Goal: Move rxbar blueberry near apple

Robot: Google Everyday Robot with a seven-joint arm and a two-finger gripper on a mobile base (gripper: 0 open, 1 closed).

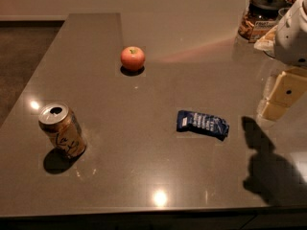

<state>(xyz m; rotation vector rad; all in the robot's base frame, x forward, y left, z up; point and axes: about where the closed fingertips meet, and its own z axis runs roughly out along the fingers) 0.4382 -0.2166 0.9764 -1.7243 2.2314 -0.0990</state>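
The rxbar blueberry (202, 124) lies flat on the grey countertop (144, 166), right of centre, in a crinkly dark blue wrapper with white lettering. The apple (132, 58) is reddish-orange and sits farther back, to the left of the bar and well apart from it. My gripper (280, 97) hangs at the right edge of the view, above the counter. It is to the right of the bar and a little behind it, and holds nothing that I can see. Its shadow falls on the counter at the lower right.
An opened gold drink can (62, 130) stands at the front left. A glass jar with a black lid (261, 17) stands at the back right, beside my white arm (295, 32). The counter's front edge runs along the bottom; floor shows beyond its left edge.
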